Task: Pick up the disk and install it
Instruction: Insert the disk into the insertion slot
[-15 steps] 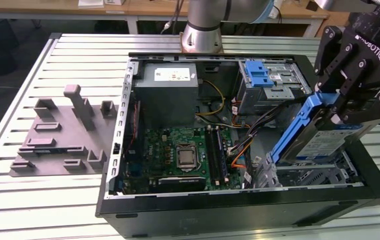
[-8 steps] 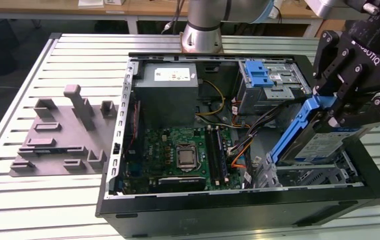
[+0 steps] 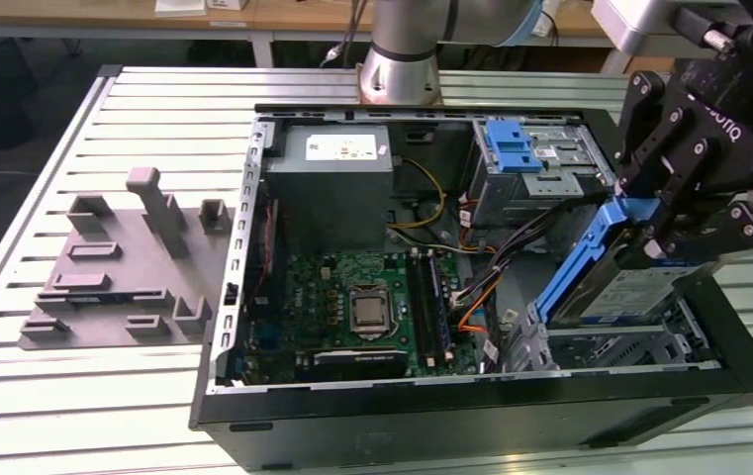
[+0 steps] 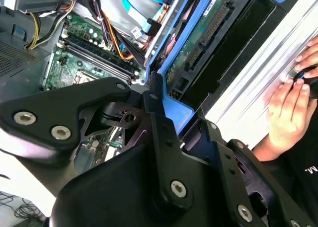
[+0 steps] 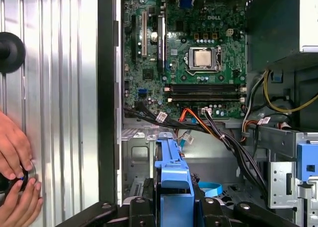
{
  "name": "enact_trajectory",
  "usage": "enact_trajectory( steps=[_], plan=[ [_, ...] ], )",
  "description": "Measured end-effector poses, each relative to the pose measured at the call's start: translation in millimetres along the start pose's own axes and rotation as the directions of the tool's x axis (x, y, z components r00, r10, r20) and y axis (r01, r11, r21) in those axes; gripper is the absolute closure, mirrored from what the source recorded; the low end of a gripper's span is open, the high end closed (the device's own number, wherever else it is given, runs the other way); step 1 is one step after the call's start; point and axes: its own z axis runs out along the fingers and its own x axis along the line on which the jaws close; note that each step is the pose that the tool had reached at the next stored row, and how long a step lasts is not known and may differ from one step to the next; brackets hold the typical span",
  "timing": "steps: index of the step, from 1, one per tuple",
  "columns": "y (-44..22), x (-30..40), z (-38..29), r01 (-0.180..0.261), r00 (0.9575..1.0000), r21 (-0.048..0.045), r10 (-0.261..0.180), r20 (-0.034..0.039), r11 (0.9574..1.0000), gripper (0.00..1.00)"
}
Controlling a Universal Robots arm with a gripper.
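We've got the disk point(image 3: 624, 289) pinched by the gripper point(image 3: 673, 233), fingers closed on its blue bracket point(image 3: 572, 265), tilted over the drive bay point(image 3: 613, 348), picked up but seemingly not seated yet.

The disk point(image 3: 633, 292) has a smooth silver metal body and a paper-like label, and its bracket point(image 3: 572, 269) is glossy blue plastic. The gripper point(image 3: 677, 242) is matt black, studded with shiny metal screws point(image 4: 179, 189). The table point(image 3: 151, 109) is ribbed, brushed pale metal with a soft sheen. The computer case point(image 3: 482, 421) looks like matt black painted metal. Its drive cage point(image 3: 554, 183) is bare silver sheet metal with a blue plastic latch point(image 3: 521, 146). The fixture point(image 3: 112, 287) is dull grey plastic.
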Motion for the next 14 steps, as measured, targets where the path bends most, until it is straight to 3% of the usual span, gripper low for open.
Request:
enact_trajectory(
  steps=[14],
  plan=[
    [0.0, 0.1, 13.7, 0.0, 1.0, 0.0, 0.0, 0.0, 1.0, 0.64]
  ],
)
